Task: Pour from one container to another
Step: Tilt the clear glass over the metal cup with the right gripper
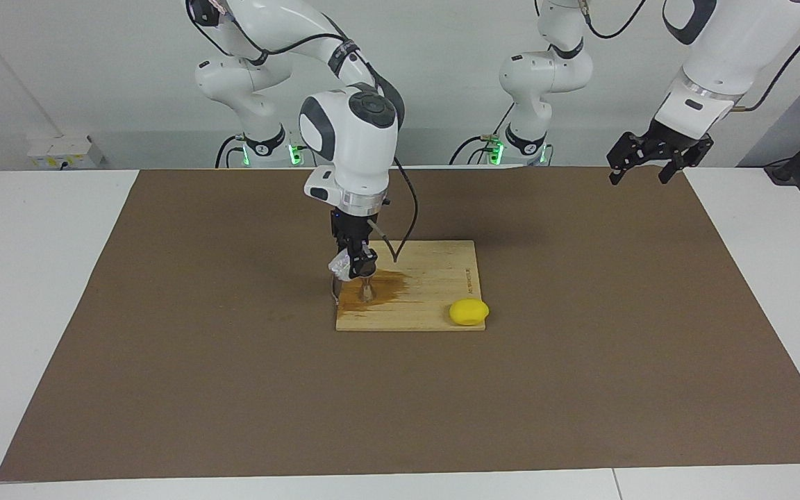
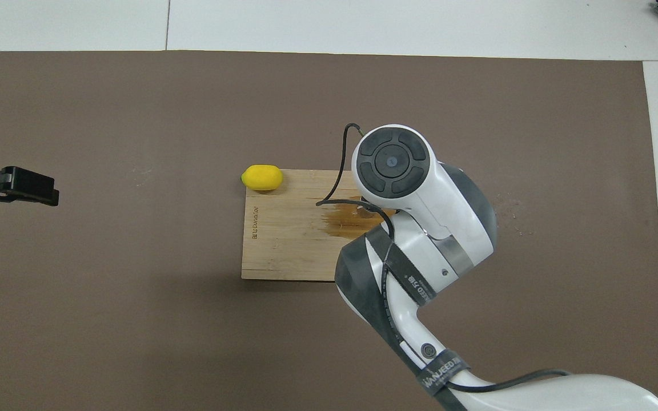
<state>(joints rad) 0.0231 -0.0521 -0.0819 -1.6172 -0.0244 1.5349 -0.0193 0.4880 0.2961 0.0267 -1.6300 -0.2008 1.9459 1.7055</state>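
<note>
The right claw (image 1: 354,268) hangs over the right arm's end of the board (image 1: 435,281), clenched on the cup (image 1: 339,265), which sits tilted at the claw's side and clear of the wood. Directly below the claw stands the jigger (image 1: 367,291), upright on the board inside a brown wet stain (image 1: 380,288); in the overhead view the arm covers the cup and most of the jigger. A lemon (image 1: 469,312) rests at the board's corner toward the left arm's end, well apart from the claw. The left claw (image 1: 655,158) waits released, raised over the mat (image 1: 580,361) at the left arm's end, holding nothing. Handling judgement: the cup is rigid, thick-walled and probably light, but its smooth clear wall is likely slippery, more so if wet; take hold across the side wall, about mid-height, and do not relax the grip during tilting. The jigger is stiff steel with a narrow waist and small foot, so it is likely to tip if nudged; the waist is the natural place to take hold if it must be steadied. The stain suggests spilled liquid, so the pour calls for the cup's lip to be kept over the jigger's mouth.
</note>
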